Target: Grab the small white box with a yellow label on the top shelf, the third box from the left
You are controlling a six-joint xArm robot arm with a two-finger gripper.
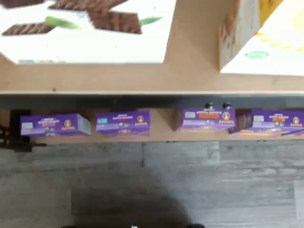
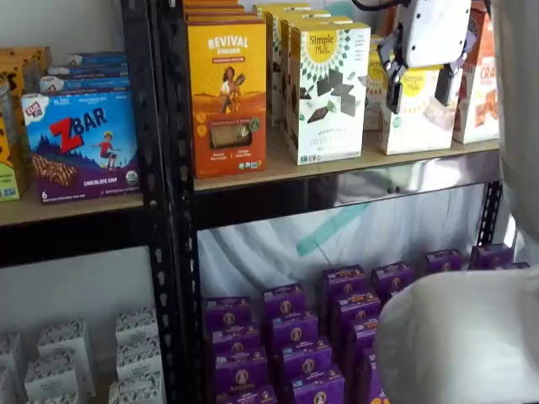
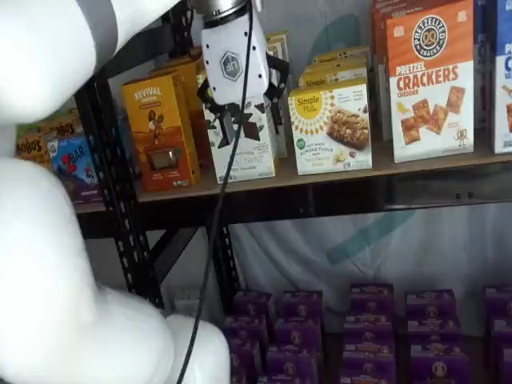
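One small white box (image 3: 331, 128) stood right of the gripper (image 3: 238, 120) on the top shelf (image 3: 448, 164); fingers spread, holding nothing; purple boxes (image 3: 364, 328) crowded below.

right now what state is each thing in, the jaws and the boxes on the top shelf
jaws, open, a gap between the black fingers, holding nothing
small white box, upright on the top shelf, not gripped
tall chocolate box, upright, untouched
orange Revival box, upright
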